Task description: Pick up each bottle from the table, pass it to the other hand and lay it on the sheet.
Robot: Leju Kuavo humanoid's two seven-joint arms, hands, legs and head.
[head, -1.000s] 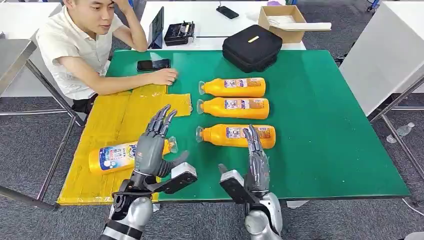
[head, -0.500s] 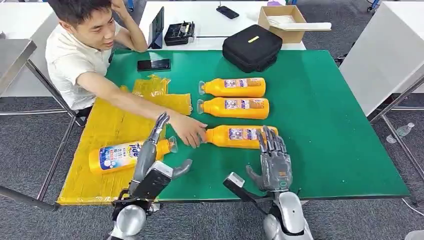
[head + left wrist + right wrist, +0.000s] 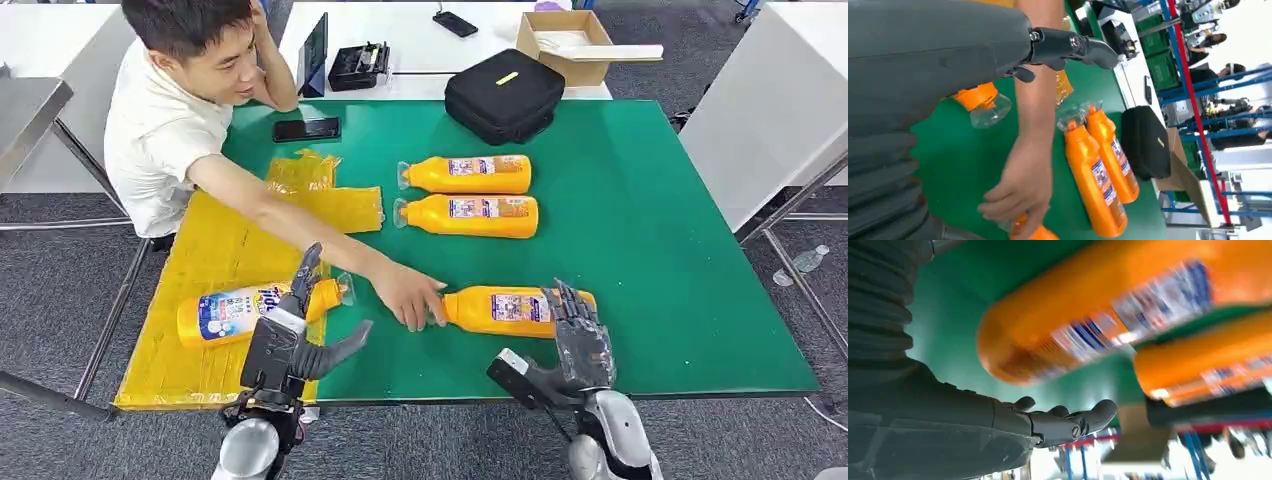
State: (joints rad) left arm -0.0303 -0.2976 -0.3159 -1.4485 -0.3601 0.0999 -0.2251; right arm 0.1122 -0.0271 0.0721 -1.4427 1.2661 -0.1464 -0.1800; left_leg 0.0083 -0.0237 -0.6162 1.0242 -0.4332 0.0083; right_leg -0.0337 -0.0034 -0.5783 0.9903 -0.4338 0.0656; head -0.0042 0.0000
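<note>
Reaching for the nearest bottle [image 3: 515, 310] by the bench's [image 3: 680, 250] front edge, the right hand [image 3: 578, 335] hovers at its base, fingers apart, holding nothing. A person's hand [image 3: 410, 297] grips its cap. Left hand [image 3: 300, 330] waits, fingers apart, beside the sheet [image 3: 220, 250], where one bottle [image 3: 250, 310] already lies. Next, probably, comes closing on the bottle once the person lets go.

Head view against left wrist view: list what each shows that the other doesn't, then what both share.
Head view alone: the whole blue-labelled bottle lying on the yellow sheet, the right hand open at the base of the nearest orange bottle, the phone.

Left wrist view alone: blue shelving and people in the background.

Both: the left hand, holding nothing; the person's hand at the nearest bottle's cap end; the two far orange bottles; the black case; part of the yellow sheet; the green table.
</note>
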